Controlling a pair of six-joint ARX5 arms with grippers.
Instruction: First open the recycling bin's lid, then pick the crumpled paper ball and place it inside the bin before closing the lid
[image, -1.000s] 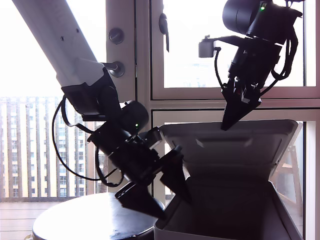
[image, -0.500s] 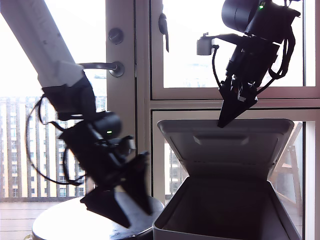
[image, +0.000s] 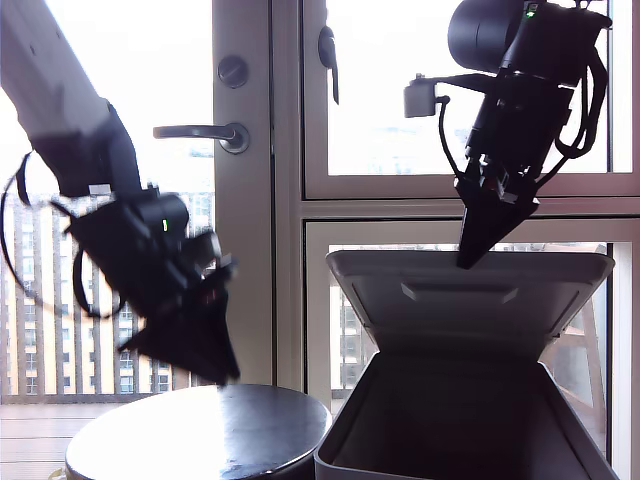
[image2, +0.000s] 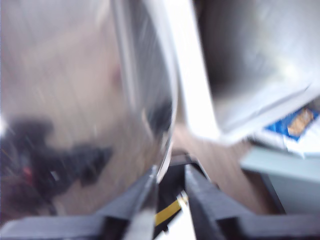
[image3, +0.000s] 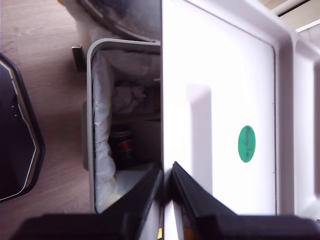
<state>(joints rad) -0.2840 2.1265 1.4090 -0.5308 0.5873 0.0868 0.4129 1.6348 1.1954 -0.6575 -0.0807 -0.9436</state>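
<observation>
Since before, my first pincer (image2: 171, 170), slightly apart, has retreated from the recycling bin (image: 450, 420) above the glossy round bench (image: 200, 430) by the window (image: 400, 90). My second pincer (image3: 166, 169) clamps the lid (image: 470, 310); under it, the crumpled paper ball (image3: 127, 95) lies inside.

Indoor room on an upper floor in a city; home or office, can't tell which. Big framed window (image: 380, 90) panes fill the back wall, next to a glazed door with a lever handle (image: 200, 131) and a round lock (image: 232, 71). Through the glass there is a high-rise facade (image: 50, 290) with many rows of windows. Wood-look floor (image3: 45, 60). A glossy dark round table (image: 200, 430) stands by the door. A plastic recycling bin (image: 330, 462) sits just beside the table's edge toward the exterior view's right, lid (image: 520, 310) up, white liner bag (image3: 101, 150) inside. Everyday furnishings, daylight only.
</observation>
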